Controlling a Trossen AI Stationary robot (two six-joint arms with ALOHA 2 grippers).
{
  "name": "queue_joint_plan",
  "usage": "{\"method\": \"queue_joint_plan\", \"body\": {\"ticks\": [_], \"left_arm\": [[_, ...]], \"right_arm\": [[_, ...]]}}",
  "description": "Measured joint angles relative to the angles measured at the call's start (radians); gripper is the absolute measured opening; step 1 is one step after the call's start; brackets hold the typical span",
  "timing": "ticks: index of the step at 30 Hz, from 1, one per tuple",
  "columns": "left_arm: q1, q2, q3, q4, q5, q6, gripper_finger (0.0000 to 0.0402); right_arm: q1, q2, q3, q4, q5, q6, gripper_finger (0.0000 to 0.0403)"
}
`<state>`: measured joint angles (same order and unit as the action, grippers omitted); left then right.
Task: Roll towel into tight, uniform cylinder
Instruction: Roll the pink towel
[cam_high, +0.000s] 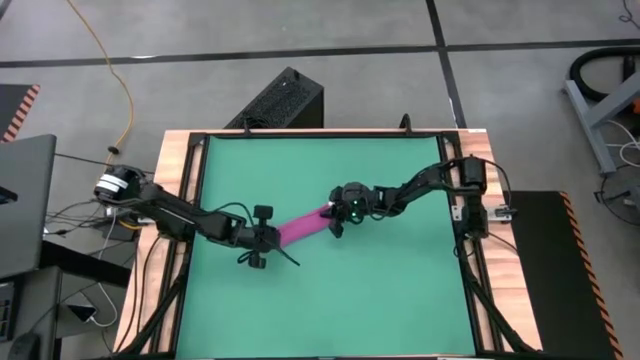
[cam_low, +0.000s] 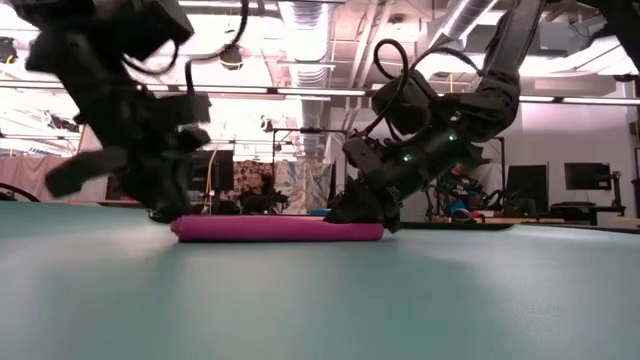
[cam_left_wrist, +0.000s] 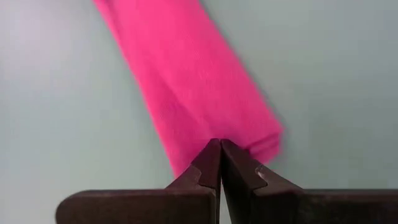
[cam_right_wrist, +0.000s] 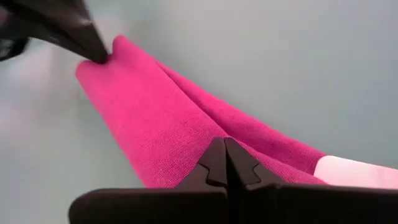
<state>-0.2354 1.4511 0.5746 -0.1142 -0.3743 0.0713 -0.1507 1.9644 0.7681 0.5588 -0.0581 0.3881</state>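
The magenta-pink towel (cam_high: 300, 228) lies as a long narrow folded strip on the green mat (cam_high: 400, 290), slanting from near left to far right. In the low view the towel (cam_low: 275, 229) rests flat on the mat along its whole length. My left gripper (cam_high: 272, 238) is shut at its near-left end. My right gripper (cam_high: 335, 215) is shut at its far-right end, beside the white tag (cam_right_wrist: 351, 171). My left gripper has its shut fingertips (cam_left_wrist: 210, 155) on the short end edge of the strip (cam_left_wrist: 205, 134). It slants down from the table's left, along the strip. The tips hide how many layers lie between them. The end lies on the mat. My right gripper has its shut fingertips (cam_right_wrist: 214, 158) on the top face of the strip near its tag end (cam_right_wrist: 186, 146). It slants down from the table's right, along the strip. The tips hide what cloth lies between them. The towel lies on the mat there.
The mat fills a wood-framed table (cam_high: 180, 180), with open green surface all around the strip. A black box (cam_high: 280, 100) stands just beyond the far edge. People and desks show in the room behind in the low view (cam_low: 265, 190).
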Motion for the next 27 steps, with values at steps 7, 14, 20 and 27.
{"method": "queue_joint_plan", "body": {"ticks": [7, 14, 20, 27], "left_arm": [[-0.014, -0.169, -0.008, 0.032, -0.188, -0.124, 0.0000], [-0.014, -0.219, -0.250, 0.686, -0.100, -0.258, 0.0000], [-0.018, -0.160, -0.377, 0.941, -0.097, -0.381, 0.0000], [-0.088, 0.067, -0.296, 1.036, -0.302, -0.415, 0.0000]], "right_arm": [[0.074, 0.002, -0.009, 0.012, 0.131, 0.043, 0.0006], [0.123, 0.003, -0.010, 0.033, 0.254, 0.192, 0.0005], [0.155, 0.004, -0.009, 0.053, 0.336, 0.241, 0.0005], [0.165, 0.005, -0.009, 0.075, 0.389, 0.286, 0.0005]]}}
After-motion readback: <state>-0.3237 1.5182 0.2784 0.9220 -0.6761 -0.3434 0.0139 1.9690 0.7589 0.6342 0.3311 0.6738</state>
